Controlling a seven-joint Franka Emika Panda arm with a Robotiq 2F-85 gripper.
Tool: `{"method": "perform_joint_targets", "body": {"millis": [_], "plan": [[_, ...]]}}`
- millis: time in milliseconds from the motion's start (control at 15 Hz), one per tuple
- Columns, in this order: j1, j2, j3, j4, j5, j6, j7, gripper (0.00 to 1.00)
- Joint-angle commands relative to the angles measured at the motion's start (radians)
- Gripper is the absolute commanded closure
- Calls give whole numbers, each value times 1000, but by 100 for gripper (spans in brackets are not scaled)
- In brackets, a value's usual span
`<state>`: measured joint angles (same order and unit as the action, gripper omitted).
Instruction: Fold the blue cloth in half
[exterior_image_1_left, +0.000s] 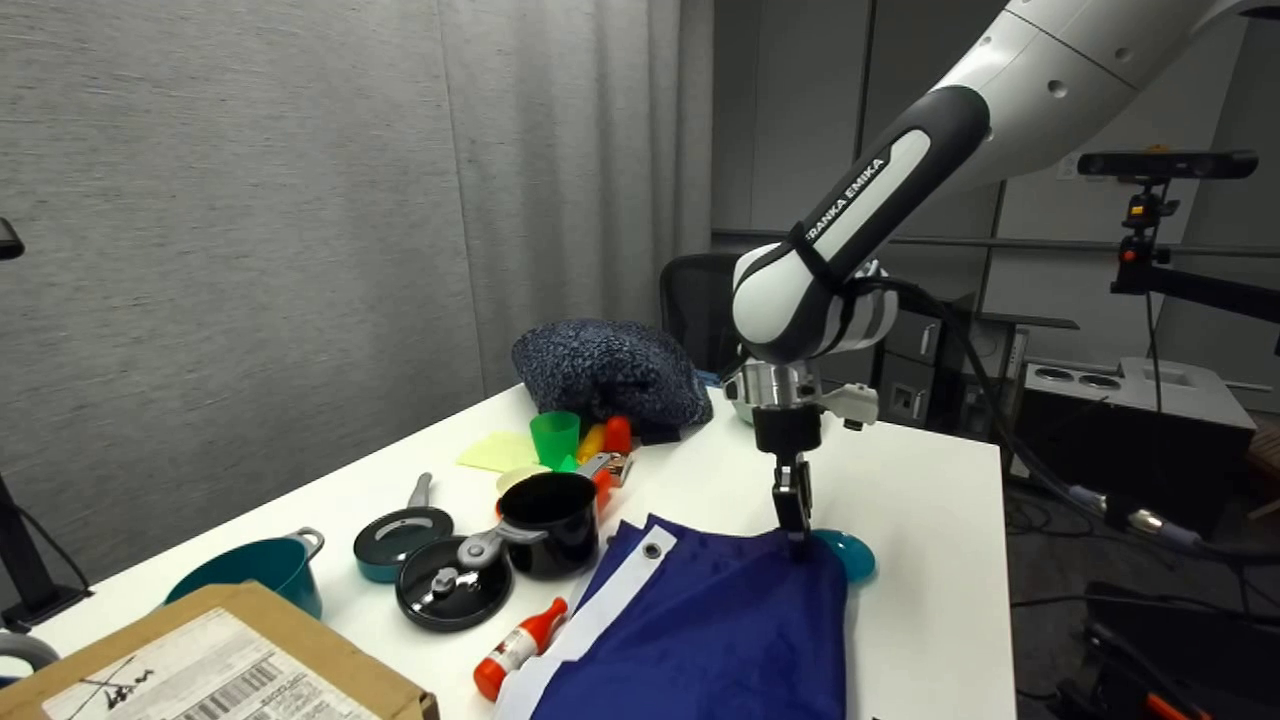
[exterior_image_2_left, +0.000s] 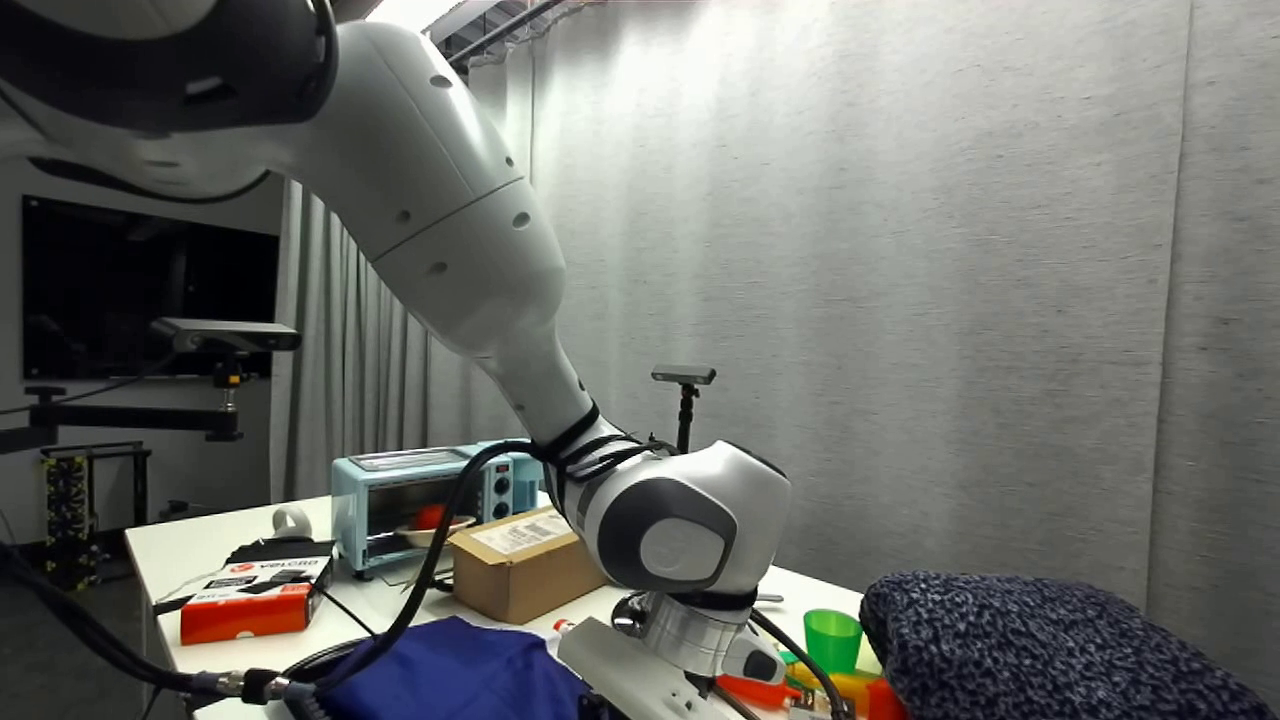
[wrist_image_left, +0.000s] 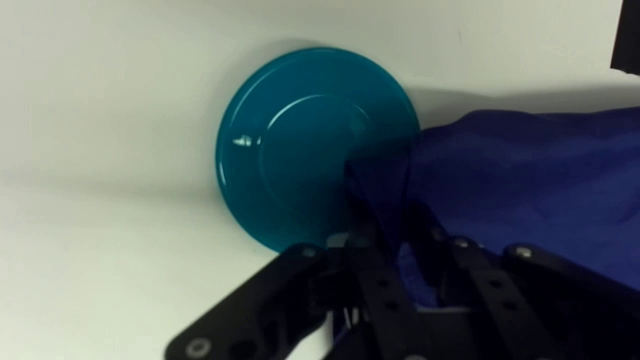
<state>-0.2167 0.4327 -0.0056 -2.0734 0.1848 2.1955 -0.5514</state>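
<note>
The blue cloth (exterior_image_1_left: 720, 630) lies on the white table, with a white band along one edge and a metal eyelet at a corner. It also shows in an exterior view (exterior_image_2_left: 460, 675) behind the cable, and in the wrist view (wrist_image_left: 540, 165). My gripper (exterior_image_1_left: 797, 535) points down at a tilt at the cloth's far corner, beside the teal dish (exterior_image_1_left: 850, 556). In the wrist view the gripper (wrist_image_left: 392, 215) has its fingers close together with a pinched fold of the cloth between them. The cloth's corner overlaps the dish's rim (wrist_image_left: 300, 115). The fingertips are dark and partly hidden.
A black pot (exterior_image_1_left: 550, 525), a black lid (exterior_image_1_left: 455, 585), a red bottle (exterior_image_1_left: 520, 648) and a cardboard box (exterior_image_1_left: 230, 660) stand beside the cloth. A navy speckled heap (exterior_image_1_left: 610, 370) lies at the back. A toaster oven (exterior_image_2_left: 430, 500) and a red box (exterior_image_2_left: 250, 600) show in an exterior view.
</note>
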Motion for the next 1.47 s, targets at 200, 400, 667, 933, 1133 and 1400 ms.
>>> {"method": "perform_joint_targets", "body": {"millis": [200, 400, 667, 933, 1133, 1400], "plan": [[8, -47, 20, -9, -12, -48, -1, 100], [46, -118, 27, -40, -46, -40, 38, 99], [116, -220, 65, -57, -90, -57, 42, 99], [214, -244, 128, -18, -118, -69, 52, 99], [274, -271, 174, -16, -122, -97, 35, 99], [354, -273, 230, -18, -169, -101, 31, 99]]}}
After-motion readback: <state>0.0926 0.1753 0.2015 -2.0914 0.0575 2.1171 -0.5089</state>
